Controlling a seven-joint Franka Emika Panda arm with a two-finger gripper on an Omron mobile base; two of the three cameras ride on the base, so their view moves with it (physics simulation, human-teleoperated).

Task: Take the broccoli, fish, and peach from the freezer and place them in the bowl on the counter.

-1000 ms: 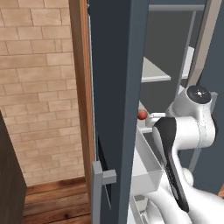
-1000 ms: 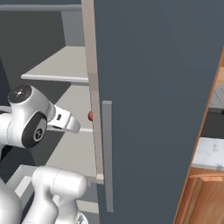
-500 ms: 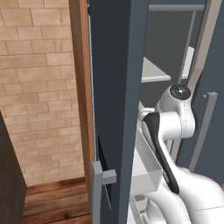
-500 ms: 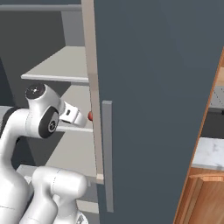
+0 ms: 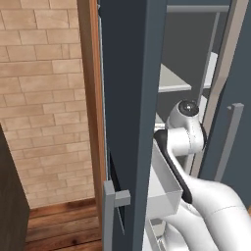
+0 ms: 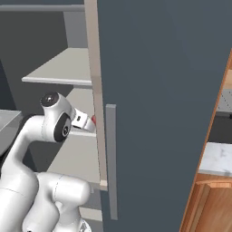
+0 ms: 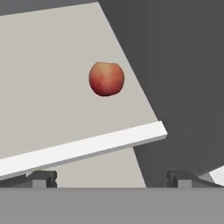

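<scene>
- step in hand, as judged: reaching into the freezer for the peach; nothing is gripped yet.
- the peach sits alone on a pale grey shelf, set back from the shelf's near edge and close to its right side in the hand view. red-orange skin with a paler yellow patch, standing free.
- in the right base view a sliver of red shows just past the wrist, against the edge of the freezer door; i take this to be the same peach.
- gripper: jaws stand wide apart, empty, with both fingertips low in the hand view and the peach well beyond them, slightly left of the midline.
- the arm goes in between the open left door with its grey bin and the right door; the wrist is already at shelf level.
- to do it well: shift the hand a little so the peach is centred between the tips, then advance above the shelf lip, not into it.
- close only when the tips flank the fruit's widest part; a round smooth fruit may roll or squirt out if pinched off-centre.
- risk: brushing the peach toward the right edge, where the shelf ends.
- broccoli, fish and bowl: placement cannot be told from here.
</scene>
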